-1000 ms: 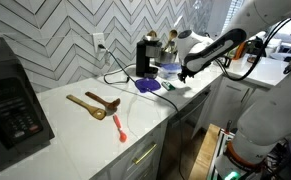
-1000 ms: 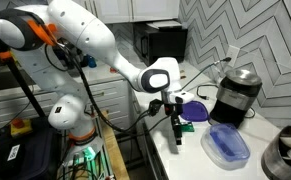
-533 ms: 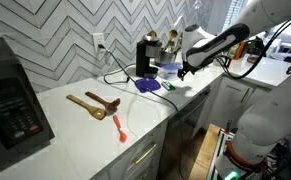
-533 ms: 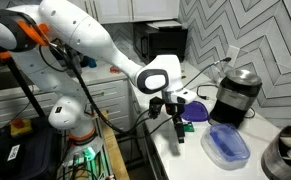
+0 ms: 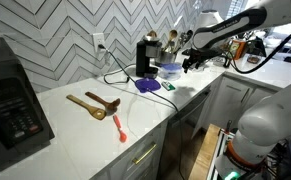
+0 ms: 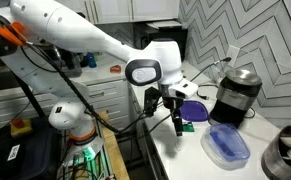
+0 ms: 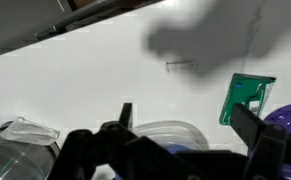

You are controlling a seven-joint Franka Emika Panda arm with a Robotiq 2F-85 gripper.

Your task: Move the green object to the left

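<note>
Fronting chevron-tiled wall (image 5: 55,35): counter (image 5: 145,108), green object (image 7: 247,98)

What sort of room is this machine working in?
Most likely a home kitchen: a white countertop over cabinet drawers, a herringbone tile backsplash behind it, plus wooden spoons and a black coffee maker on the counter.

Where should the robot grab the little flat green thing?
Probably from straight above, pinching two opposite edges of the flat green piece. It lies low on the white counter, with the purple disc close beside it, so a sideways approach looks awkward.
</note>
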